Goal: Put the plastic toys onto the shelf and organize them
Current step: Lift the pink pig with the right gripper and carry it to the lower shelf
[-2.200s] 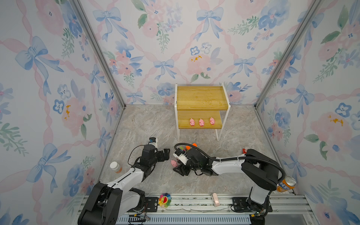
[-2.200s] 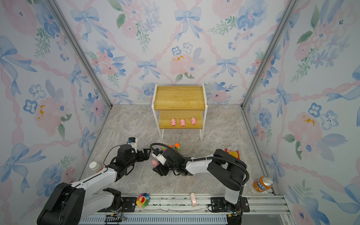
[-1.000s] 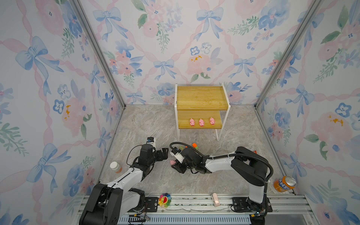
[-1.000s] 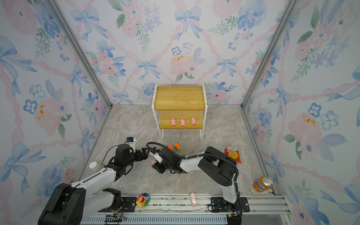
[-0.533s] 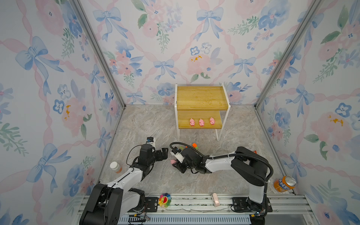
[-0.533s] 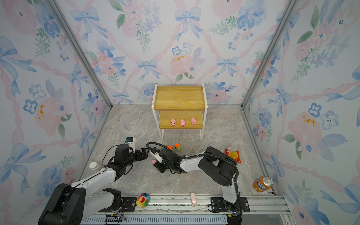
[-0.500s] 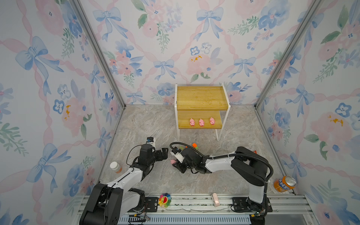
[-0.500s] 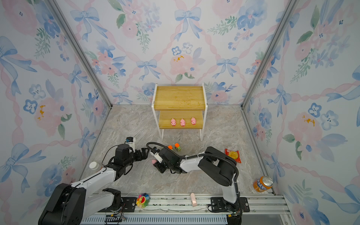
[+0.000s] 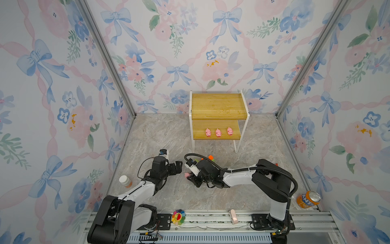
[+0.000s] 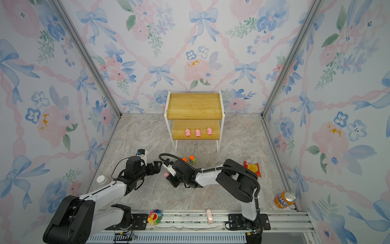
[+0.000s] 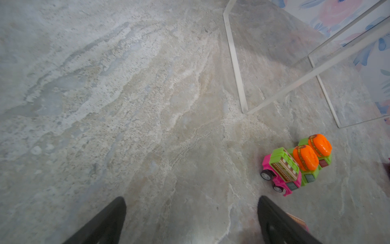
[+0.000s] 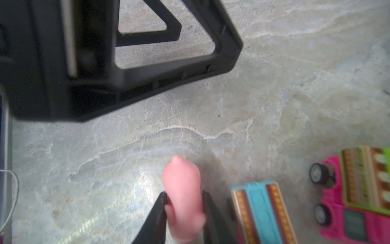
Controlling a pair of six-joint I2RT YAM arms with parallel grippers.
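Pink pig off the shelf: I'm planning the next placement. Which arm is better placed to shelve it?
Right: the right hand grips the pig; the left hand is open and empty.

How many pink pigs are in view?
4 pink pigs. Three stand in a row on the lower board of the shelf: left pig, middle pig, right pig in a top view. The fourth pig is pinched in the right tool. The arms could hide more.
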